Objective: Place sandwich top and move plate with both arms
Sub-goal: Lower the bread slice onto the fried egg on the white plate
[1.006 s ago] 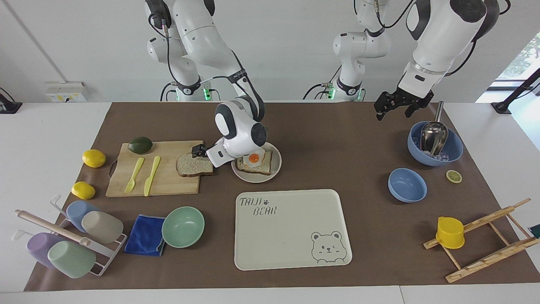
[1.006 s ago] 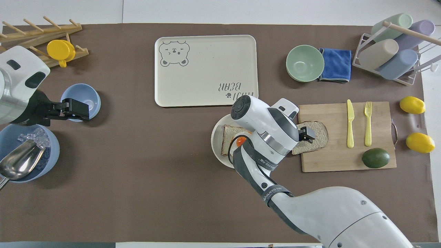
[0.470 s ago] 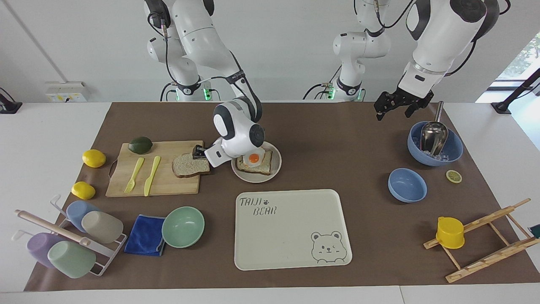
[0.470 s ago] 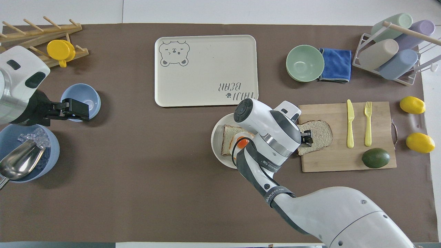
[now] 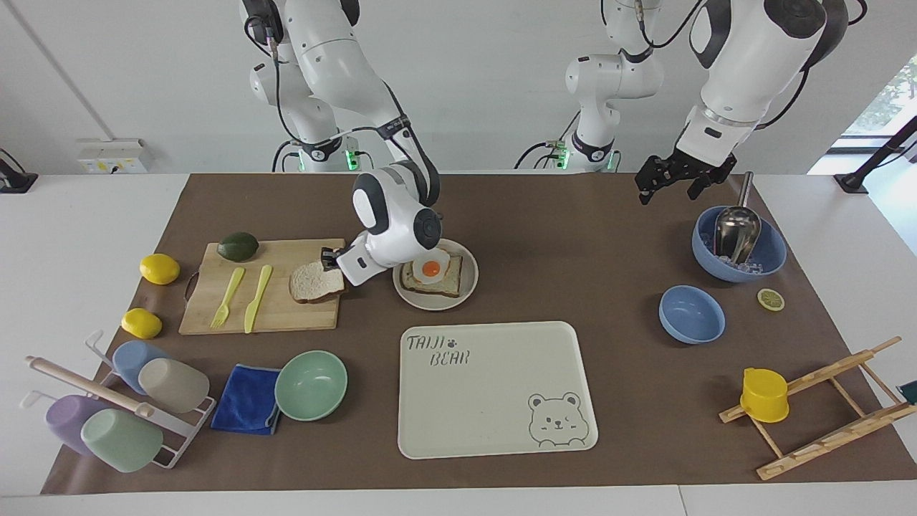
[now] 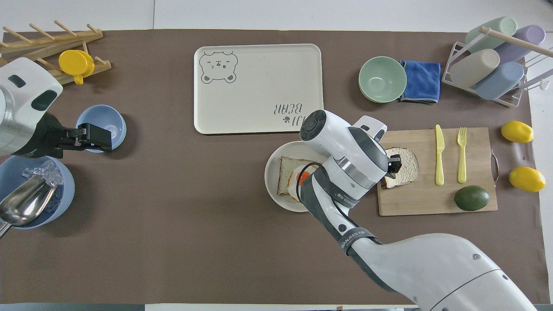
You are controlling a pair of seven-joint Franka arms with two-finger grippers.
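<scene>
We see a brown-covered table (image 5: 573,236) with two white robot arms reaching over it. The right gripper (image 5: 331,259) has its fingers pinched together on the edge of the sandwich top (image 5: 315,282), a plain slice of speckled bread that sits tilted over the wooden cutting board (image 5: 279,308), its held edge lifted, at the board's end nearest the plate (image 5: 469,283). The plate lies just beside the board, toward the middle of the table, and carries another bread slice topped with a fried egg (image 5: 431,269). On the board we also find a yellow-green fork (image 5: 228,297), a matching knife (image 5: 258,297) and an avocado (image 5: 238,246). The left gripper (image 5: 670,180) waits in the air with its fingers spread apart and nothing between them, near the large blue bowl (image 5: 770,261) that holds ice and a metal scoop (image 5: 736,229). A cream tray (image 5: 494,401) printed with a bear lies farther from the robots than the plate.
</scene>
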